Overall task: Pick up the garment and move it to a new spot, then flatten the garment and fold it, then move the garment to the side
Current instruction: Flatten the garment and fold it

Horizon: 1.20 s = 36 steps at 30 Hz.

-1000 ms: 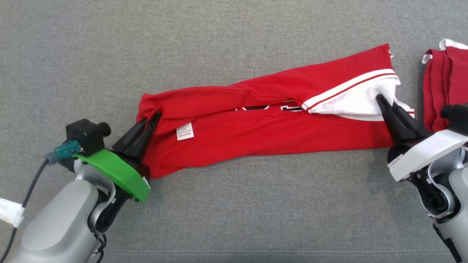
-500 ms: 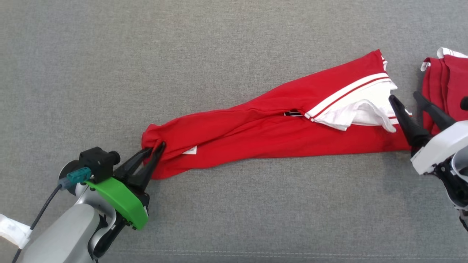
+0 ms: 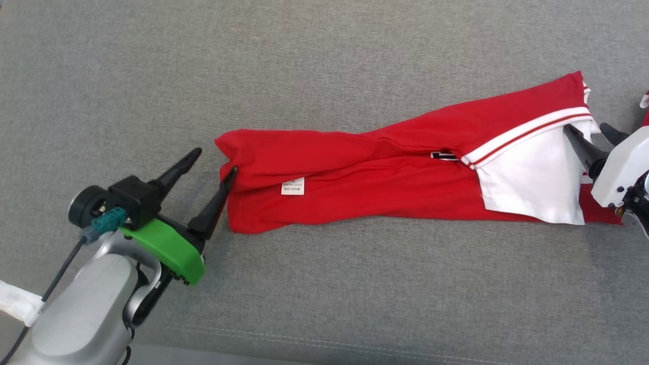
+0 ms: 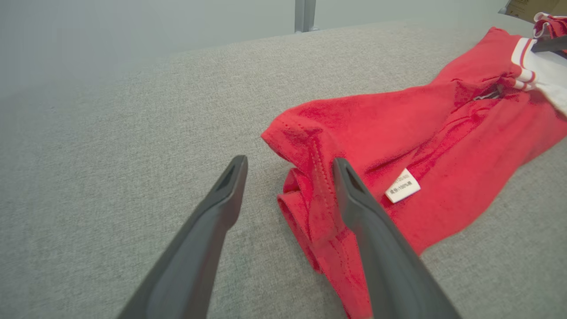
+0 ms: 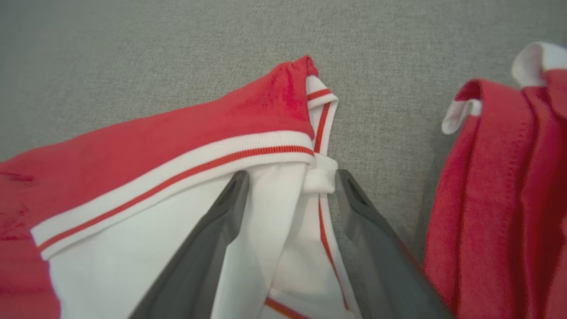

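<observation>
A grey cloth-covered counter carries everything; the garment lies on it as a long, loosely folded red band running from the centre out to the right, its white sleeve with red-and-white trim at the right end and a sliver of black lettering showing in a fold; a second red-and-white garment lies just beyond that end, apart from it. The left gripper sits at the band's red left end, fingers spread wide and pinching nothing; in the left wrist view one finger lies over the hem and the other over bare counter. The right gripper has its fingers equally wide, straddling the bunched white sleeve cloth without clamping it; a small white label lies on the red cloth near the left end.
</observation>
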Available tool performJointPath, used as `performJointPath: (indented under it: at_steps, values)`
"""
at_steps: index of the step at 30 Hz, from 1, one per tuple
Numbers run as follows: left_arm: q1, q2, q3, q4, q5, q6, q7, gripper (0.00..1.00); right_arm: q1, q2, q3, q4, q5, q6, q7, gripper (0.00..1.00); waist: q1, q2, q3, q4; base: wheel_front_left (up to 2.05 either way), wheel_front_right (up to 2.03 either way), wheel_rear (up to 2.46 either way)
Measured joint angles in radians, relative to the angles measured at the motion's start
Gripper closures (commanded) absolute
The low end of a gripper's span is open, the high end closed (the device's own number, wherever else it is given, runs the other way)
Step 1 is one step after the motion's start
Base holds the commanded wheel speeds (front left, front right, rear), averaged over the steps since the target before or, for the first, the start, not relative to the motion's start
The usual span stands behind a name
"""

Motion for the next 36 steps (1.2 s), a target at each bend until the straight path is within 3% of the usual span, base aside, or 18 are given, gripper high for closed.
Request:
performJointPath:
  at_steps: [12, 22, 36]
  values:
    - [0.045, -0.077, 0.197, -0.083, 0.005, 0.083, 0.000, 0.00, -0.039, -0.073, 0.010, 0.049, -0.010, -0.021, 0.171, 0.00, 0.0000, 0.0000, 0.025, 0.086, 0.00, 0.00, 0.00]
    - [0.125, -0.105, 0.287, -0.118, 0.014, 0.083, 0.000, 0.00, -0.058, -0.090, 0.021, 0.038, 0.054, -0.026, 0.319, 0.00, 0.0000, 0.0000, 0.006, 0.104, 0.00, 0.00, 0.00]
    - [0.206, -0.126, 0.341, -0.176, 0.043, 0.054, 0.000, 0.00, -0.030, -0.130, -0.009, -0.021, 0.101, -0.021, 0.427, 0.00, 0.0000, 0.0000, -0.021, 0.038, 0.00, 0.00, 0.00]
